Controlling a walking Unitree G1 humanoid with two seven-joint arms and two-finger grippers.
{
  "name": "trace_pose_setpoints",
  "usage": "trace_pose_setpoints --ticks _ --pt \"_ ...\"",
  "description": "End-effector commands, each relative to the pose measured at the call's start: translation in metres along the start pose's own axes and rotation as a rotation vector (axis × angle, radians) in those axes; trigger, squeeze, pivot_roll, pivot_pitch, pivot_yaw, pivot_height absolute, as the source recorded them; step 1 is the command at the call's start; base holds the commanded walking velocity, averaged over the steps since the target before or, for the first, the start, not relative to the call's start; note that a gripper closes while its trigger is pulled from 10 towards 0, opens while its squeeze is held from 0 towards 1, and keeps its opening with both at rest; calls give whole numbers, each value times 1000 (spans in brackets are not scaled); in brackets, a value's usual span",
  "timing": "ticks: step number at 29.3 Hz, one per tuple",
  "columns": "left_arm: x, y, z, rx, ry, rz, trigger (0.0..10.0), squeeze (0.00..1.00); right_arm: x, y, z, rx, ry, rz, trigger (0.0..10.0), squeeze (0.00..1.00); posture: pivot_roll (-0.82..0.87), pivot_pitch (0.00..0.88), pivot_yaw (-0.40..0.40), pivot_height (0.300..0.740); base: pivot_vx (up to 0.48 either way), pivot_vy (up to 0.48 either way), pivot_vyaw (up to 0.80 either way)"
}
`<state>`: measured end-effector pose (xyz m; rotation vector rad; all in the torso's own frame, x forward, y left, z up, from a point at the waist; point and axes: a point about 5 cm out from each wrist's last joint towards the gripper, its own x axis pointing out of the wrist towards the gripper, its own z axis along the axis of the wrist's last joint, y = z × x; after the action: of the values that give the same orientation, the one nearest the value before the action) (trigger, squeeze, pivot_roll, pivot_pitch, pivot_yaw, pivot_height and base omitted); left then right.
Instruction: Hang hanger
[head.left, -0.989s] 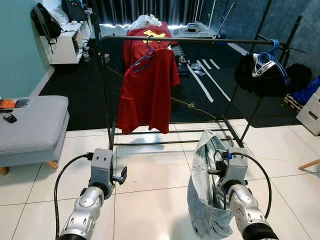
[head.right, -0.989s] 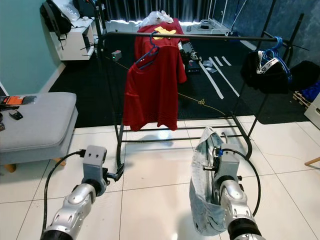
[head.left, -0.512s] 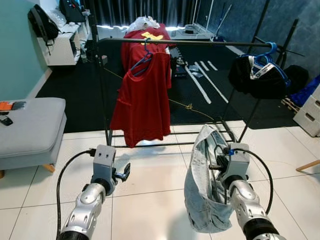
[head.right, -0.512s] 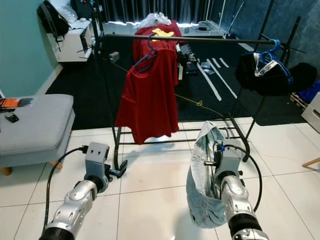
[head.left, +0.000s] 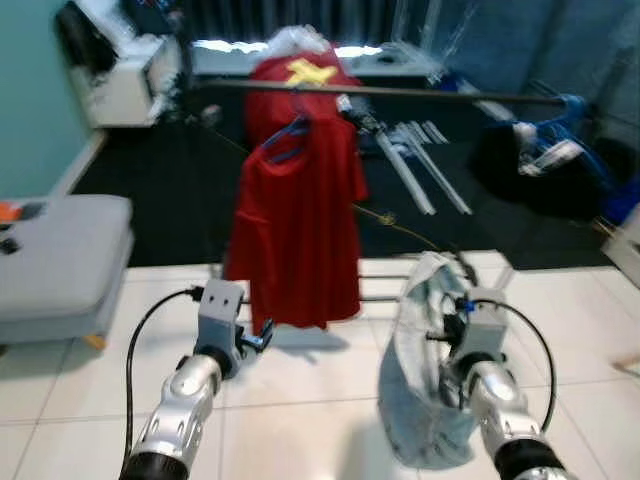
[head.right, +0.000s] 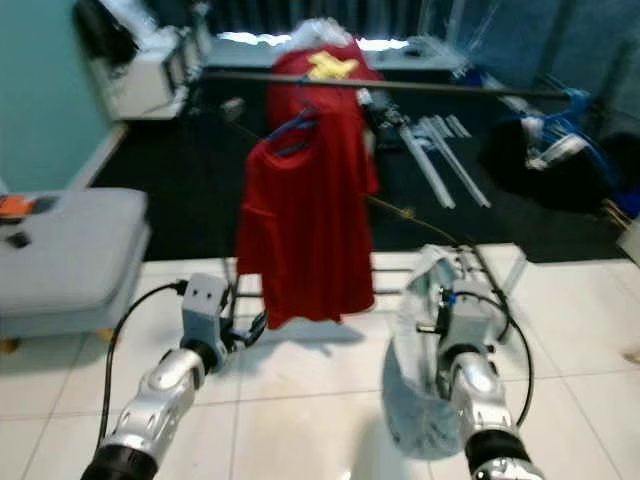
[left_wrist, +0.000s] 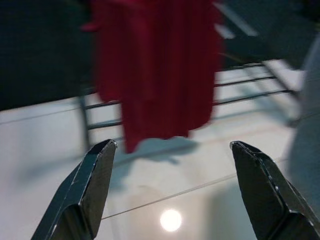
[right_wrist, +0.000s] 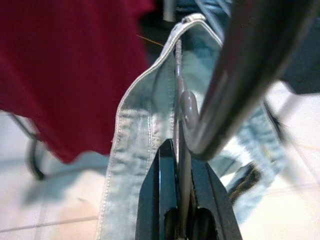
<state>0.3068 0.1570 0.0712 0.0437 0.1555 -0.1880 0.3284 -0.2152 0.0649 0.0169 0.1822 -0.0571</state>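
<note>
A metal hanger (right_wrist: 180, 107) carrying a pale denim garment (head.left: 422, 385) hangs low over the tiled floor. My right gripper (right_wrist: 181, 150) is shut on the hanger's wire just below its hook. The black clothes rail (head.left: 400, 92) runs across the scene ahead, higher than both grippers. A red shirt (head.left: 297, 225) on a blue hanger (head.left: 288, 138) hangs from the rail's left part. My left gripper (left_wrist: 170, 145) is open and holds nothing; it points at the red shirt's hem (left_wrist: 155, 75) and the rack's lower bars. The eye views are blurred.
A grey padded seat (head.left: 60, 265) stands at the left. A dark garment on a blue hanger (head.left: 548, 150) hangs at the rail's right end. The rack's foot bars (head.left: 385, 290) cross the tiles ahead. A white shelf unit (head.left: 125, 85) and dark carpet lie beyond.
The whole picture has shifted and blurred, so the camera moved; the rack and red shirt look a little nearer. My right gripper still holds the denim's hanger; my left stays open.
</note>
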Motion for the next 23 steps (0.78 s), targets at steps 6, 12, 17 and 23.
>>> trace_pose_setpoints --ticks 6,12,17,23 --pt "3 -3 1 2 7 -22 10000 0 2 -17 29 -13 -137 -47 10000 0 -2 0 -42 740 387 0 0" --pt "4 -4 0 3 11 -28 10000 0 5 -34 57 -30 -218 -114 10000 0 -8 6 -42 740 387 0 0" --pt "5 -6 0 4 12 -36 10000 0 7 -47 80 -50 -265 -128 10000 0 -12 10 -40 740 386 0 0" --pt "5 -8 1 2 9 -43 10000 0 7 -64 101 -59 -299 -156 10000 0 -13 10 -38 740 386 0 0"
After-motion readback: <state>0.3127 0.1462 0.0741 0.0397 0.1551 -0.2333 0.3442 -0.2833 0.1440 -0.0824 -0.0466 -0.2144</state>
